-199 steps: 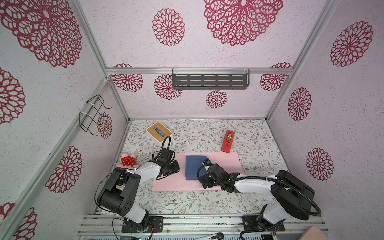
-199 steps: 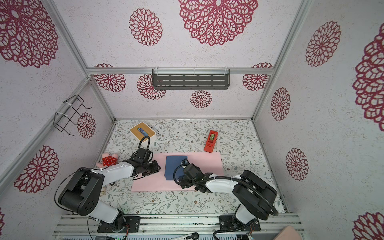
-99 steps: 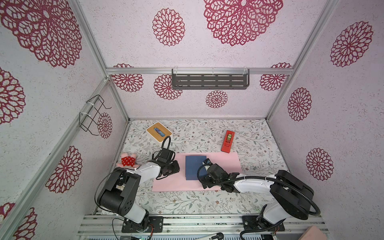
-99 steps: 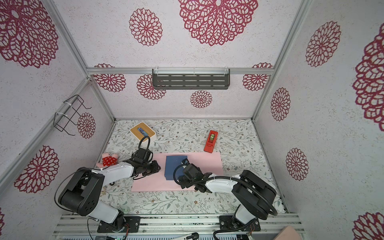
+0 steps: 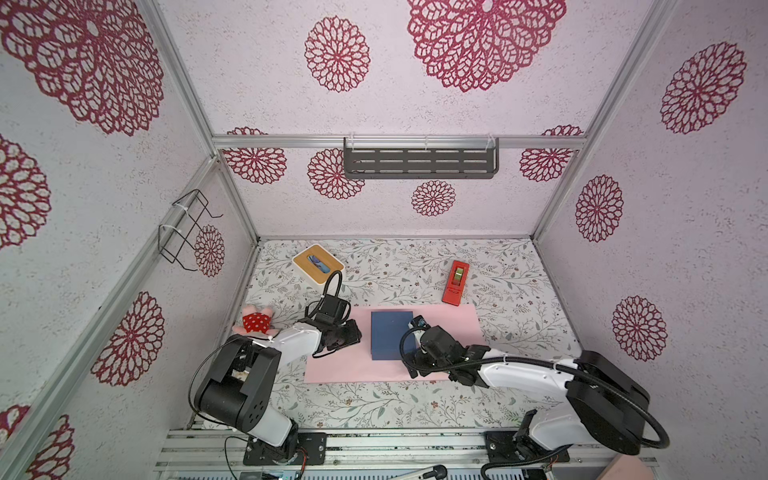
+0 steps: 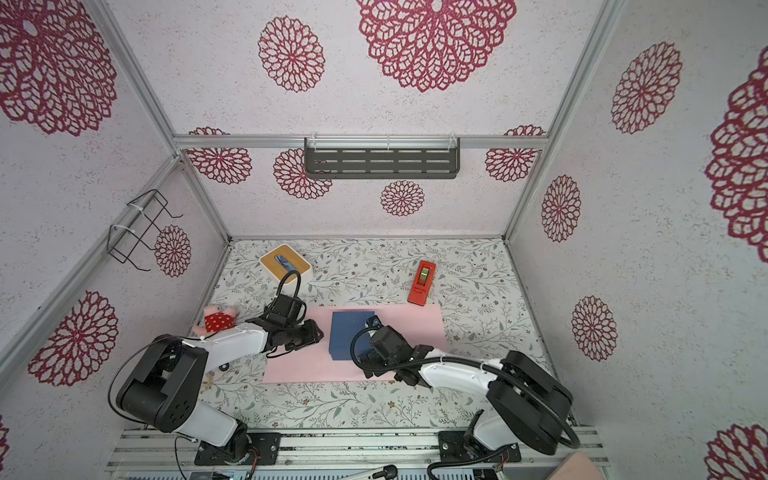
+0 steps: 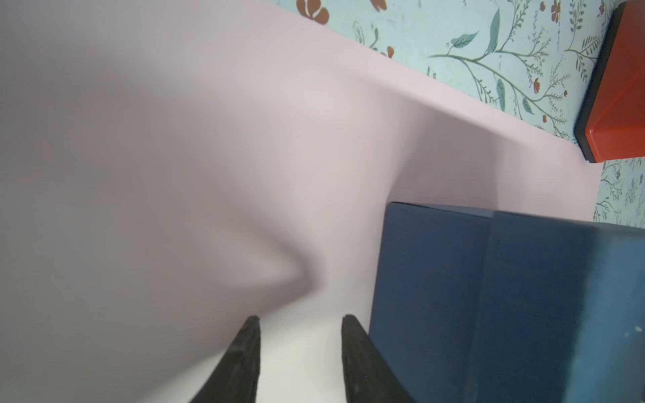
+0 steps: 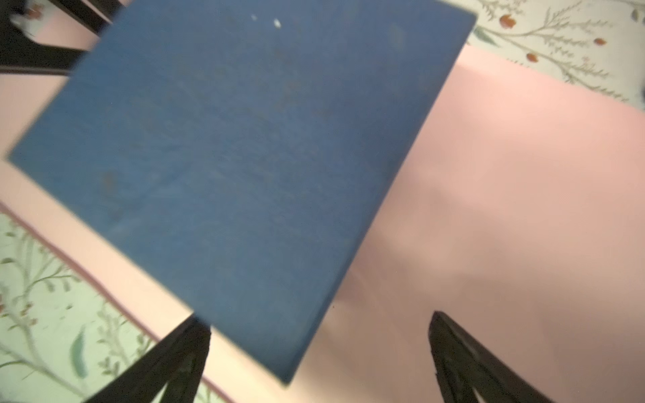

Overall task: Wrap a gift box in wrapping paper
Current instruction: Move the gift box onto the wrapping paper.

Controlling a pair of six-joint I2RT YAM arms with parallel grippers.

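Box (image 5: 390, 334) sits on paper (image 5: 451, 328). Left gripper (image 7: 301, 319) just beside box, jaws slightly apart over flat paper. Right gripper (image 8: 316, 322) spread wide, astride a box corner.

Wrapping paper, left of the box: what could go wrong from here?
1. The wrapping paper lies flat just ahead of the left gripper, whose jaws stand apart. The sheet may crease off-line or slip free.
2. The right gripper is wide open, with one finger close to a corner of the gift box. A small move could nudge the box askew on the sheet.
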